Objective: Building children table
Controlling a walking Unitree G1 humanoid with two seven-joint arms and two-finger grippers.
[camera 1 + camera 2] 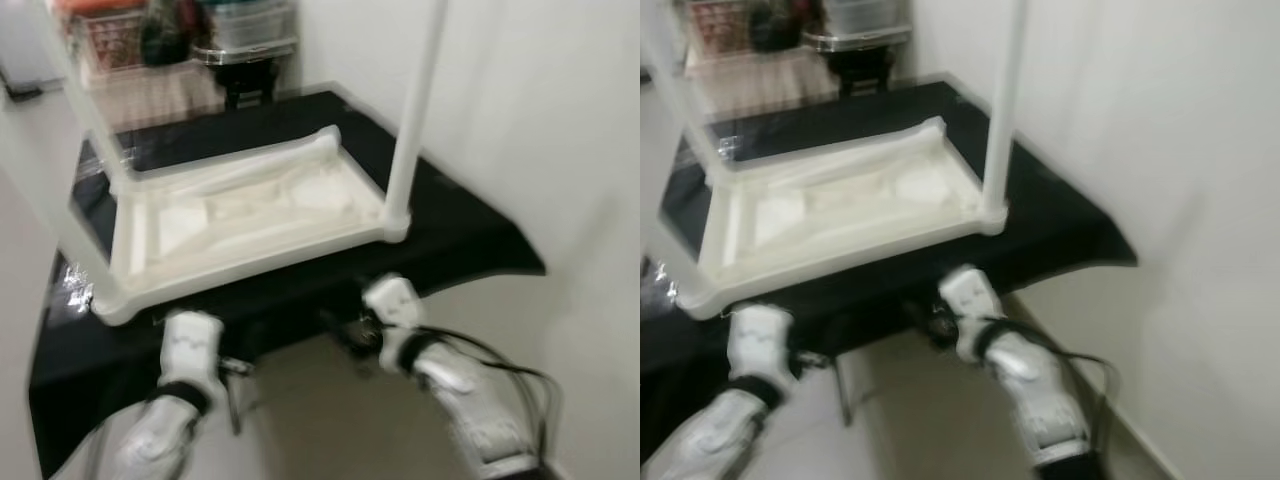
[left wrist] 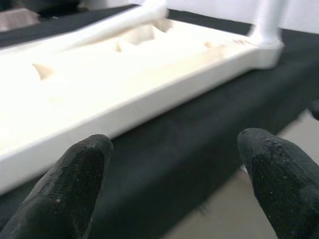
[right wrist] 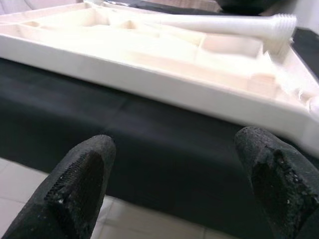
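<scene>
white children's tabletop [image 1: 250, 215] lies upside down on a black-covered table [image 1: 470, 235], ribbed underside facing up, taking up most of the black surface. the near long edge of the tabletop runs close to the black table's front edge. legs stand upright from its corners: one at the near right corner [image 1: 412, 120], one at the near left corner [image 1: 50, 215], one at the far left [image 1: 90, 100], all blurred. a loose white leg [image 3: 224, 25] lies flat along the far side inside the tabletop, its threaded end pointing to the far right corner.

left gripper [image 2: 169, 174] is low in front of the black table's front edge, below the tabletop's near rim, its two black fingers [image 2: 75, 184] spread wide apart with nothing between them, not touching the tabletop. right gripper [image 3: 174, 174] is likewise in front of the black cloth edge below the near rim, fingers [image 3: 279, 174] spread apart and empty. both silver arms reach in from below, left wrist [image 1: 190, 345] under the near left part, right wrist [image 1: 395, 305] under the near right corner.

white wall [image 1: 560, 120] just to the right of the black table. pale tiled floor [image 1: 320, 420] below. blurred wire shelving with bins [image 1: 180, 40] stands beyond the far end.
</scene>
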